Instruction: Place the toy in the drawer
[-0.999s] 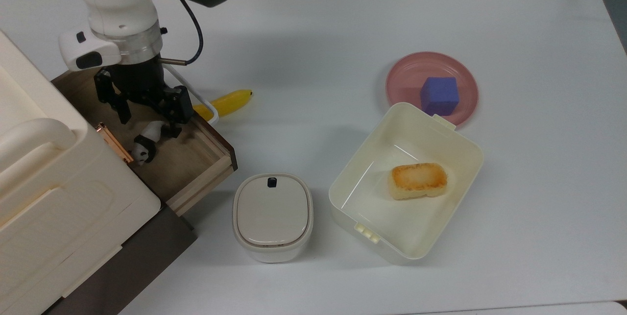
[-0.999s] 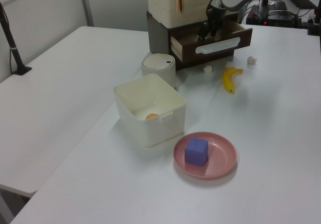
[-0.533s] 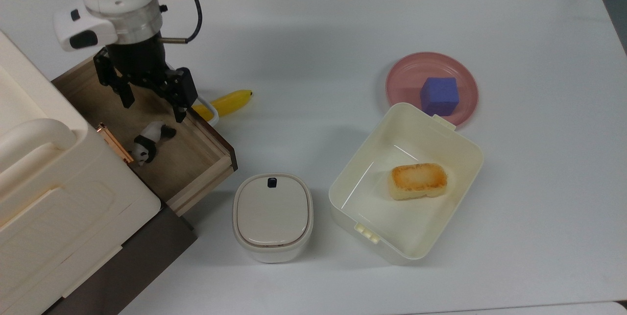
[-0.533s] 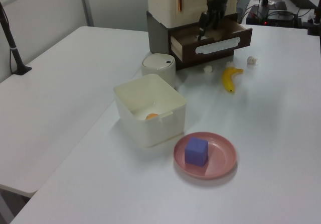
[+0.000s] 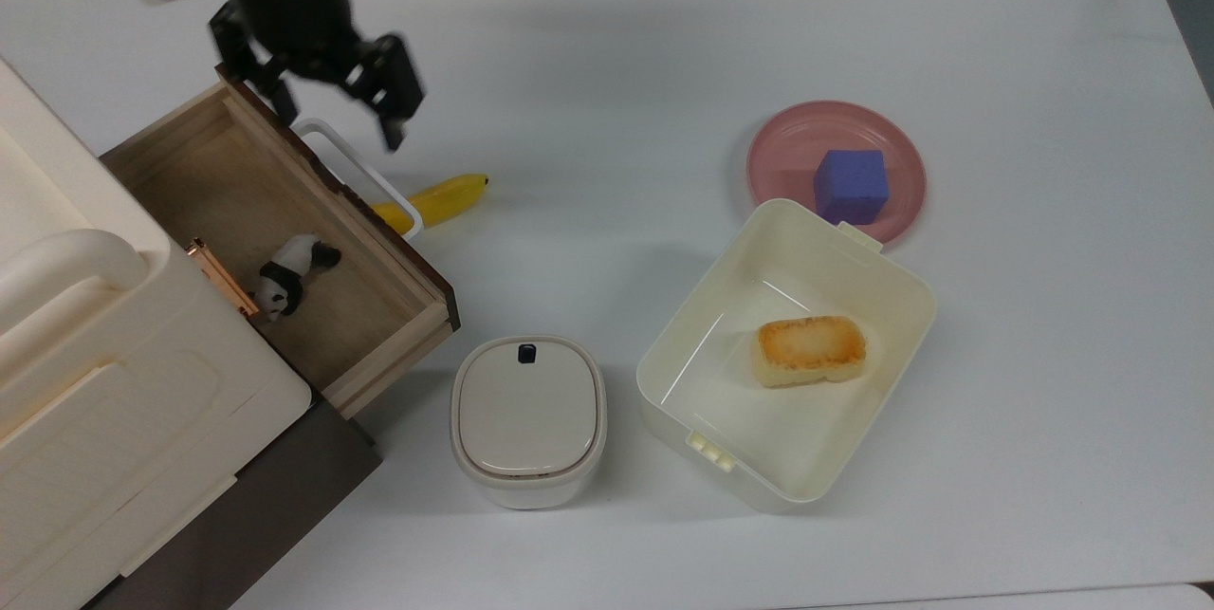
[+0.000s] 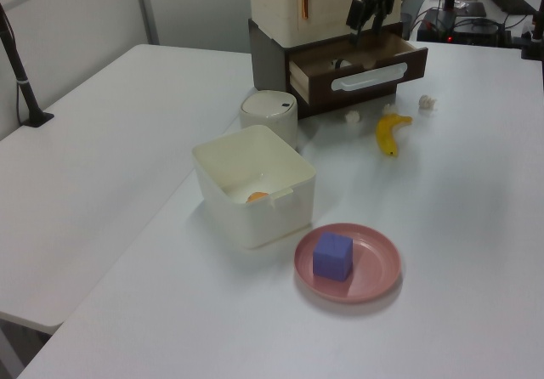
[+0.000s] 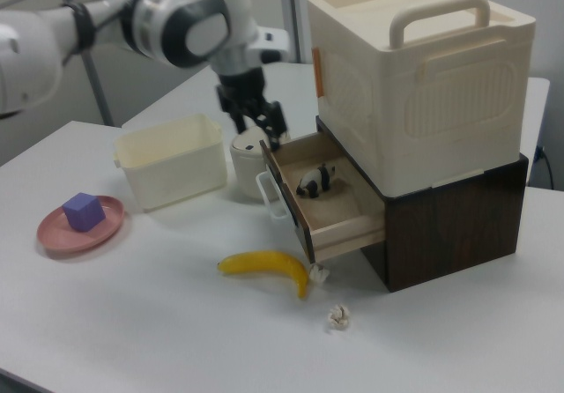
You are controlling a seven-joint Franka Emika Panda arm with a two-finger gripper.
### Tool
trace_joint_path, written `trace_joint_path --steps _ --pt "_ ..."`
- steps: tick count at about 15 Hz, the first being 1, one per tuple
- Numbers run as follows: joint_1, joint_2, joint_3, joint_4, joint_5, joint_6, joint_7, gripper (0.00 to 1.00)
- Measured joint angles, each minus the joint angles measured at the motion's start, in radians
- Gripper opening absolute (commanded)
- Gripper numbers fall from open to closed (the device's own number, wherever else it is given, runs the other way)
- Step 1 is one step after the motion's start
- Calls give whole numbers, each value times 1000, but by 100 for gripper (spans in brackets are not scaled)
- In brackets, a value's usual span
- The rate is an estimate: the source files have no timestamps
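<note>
Altogether, one robot arm works at a white surface (image 5: 664,50) that carries a handful of single items. One toy (image 5: 285,274), a small black-and-white panda, lies on its side on the floor of the one open drawer (image 5: 379,344), near the cabinet end of it in the top view; the right view shows the toy (image 7: 315,180) resting in the middle of the drawer (image 7: 339,226). The drawer is pulled out of a dark brown cabinet (image 7: 449,217), and its dark front panel bears one white loop handle (image 5: 356,172). One large cream case (image 7: 414,76) with two carrying handles sits on top of the cabinet. The gripper (image 5: 332,112) hangs above the outer corner of the drawer front, clear of the toy, and its jaws are spread apart and hold nothing. One yellow banana (image 5: 436,200) lies on the surface just beyond the drawer front, partly behind the handle in the top view. One small lidded cream container (image 5: 527,420) stands near the drawer's corner. Beside it stands one open cream bin (image 5: 892,278) with one piece of toasted bread (image 5: 809,350) inside. One pink plate (image 5: 787,150) touches the bin's far edge in the top view and carries one blue-purple cube (image 5: 851,184). In the right view, two small whitish scraps lie near the banana: one (image 7: 338,317) in the open and one (image 7: 318,274) just under the drawer's corner.
</note>
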Motion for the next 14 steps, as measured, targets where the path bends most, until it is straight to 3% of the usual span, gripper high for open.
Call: trace_joint_path --steps 6,14 --pt "17 -92 125 -1 -87 -207 11 100" --pt "33 -104 178 -17 -135 -267 16 100"
